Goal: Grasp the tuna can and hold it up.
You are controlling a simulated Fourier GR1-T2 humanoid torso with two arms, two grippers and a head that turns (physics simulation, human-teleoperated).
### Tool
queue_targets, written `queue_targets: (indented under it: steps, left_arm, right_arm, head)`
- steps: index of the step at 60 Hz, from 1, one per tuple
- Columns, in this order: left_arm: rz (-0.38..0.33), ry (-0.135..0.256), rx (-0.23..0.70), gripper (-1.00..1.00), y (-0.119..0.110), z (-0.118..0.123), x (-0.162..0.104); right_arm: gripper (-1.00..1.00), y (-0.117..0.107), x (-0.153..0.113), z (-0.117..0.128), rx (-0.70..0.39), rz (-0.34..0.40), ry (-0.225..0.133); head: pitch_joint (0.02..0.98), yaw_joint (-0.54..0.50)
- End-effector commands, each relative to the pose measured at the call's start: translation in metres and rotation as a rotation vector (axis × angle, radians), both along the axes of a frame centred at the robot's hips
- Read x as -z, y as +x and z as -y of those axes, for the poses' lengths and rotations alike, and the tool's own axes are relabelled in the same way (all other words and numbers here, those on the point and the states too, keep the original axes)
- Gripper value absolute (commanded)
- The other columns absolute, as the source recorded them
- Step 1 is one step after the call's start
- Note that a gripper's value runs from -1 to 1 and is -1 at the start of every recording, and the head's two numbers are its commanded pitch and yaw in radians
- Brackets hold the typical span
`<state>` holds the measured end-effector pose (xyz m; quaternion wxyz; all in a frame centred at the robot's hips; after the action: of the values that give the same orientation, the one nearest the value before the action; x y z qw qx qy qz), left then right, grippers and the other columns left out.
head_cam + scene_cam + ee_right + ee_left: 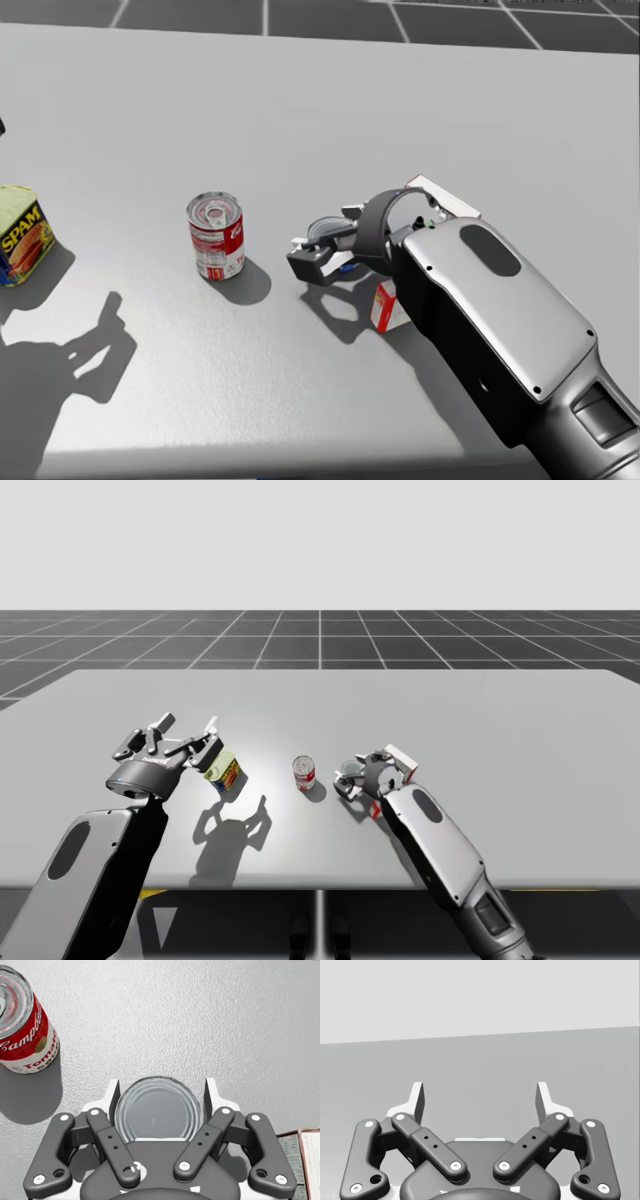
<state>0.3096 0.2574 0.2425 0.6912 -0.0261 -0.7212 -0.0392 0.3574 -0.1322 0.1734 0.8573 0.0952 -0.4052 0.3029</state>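
Grasp looks made: right jaws closed on the tuna can, pads touching its sides at 9 and 3 o'clock. The can is low, near the worktop; lift judged not done, or barely begun. Left jaws spread wide, nothing between them. The right wrist view gives the pad contact. The high view adds a blue-and-yellow tin beside the left jaws and a red-and-white can at 9 o'clock of the tuna can.
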Motion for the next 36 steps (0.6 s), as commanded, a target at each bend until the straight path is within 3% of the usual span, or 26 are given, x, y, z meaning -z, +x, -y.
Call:
queue_targets:
  steps: [1,20,36]
  left_arm:
    - [0.0,0.0,0.0,-1.0,-0.0001,0.0,0.0]
    - [-0.001,0.0,-0.002,-1.0,0.0001,-0.0002,0.0008]
    - [0.003,-0.002,0.0,-1.0,-0.0004,0.0001,0.0014]
  right_arm:
    - [1.0,-0.018,0.0298,0.0145,0.016,-0.245,-0.146]
    - [0.98,-0.0177,0.0294,0.0157,0.009,-0.236,-0.145]
    - [1.0,-0.0185,0.0285,0.0177,0.001,-0.211,-0.141]
  head:
    - [0.8,-0.11]
    - [0.551,-0.12]
    - [0.474,-0.12]
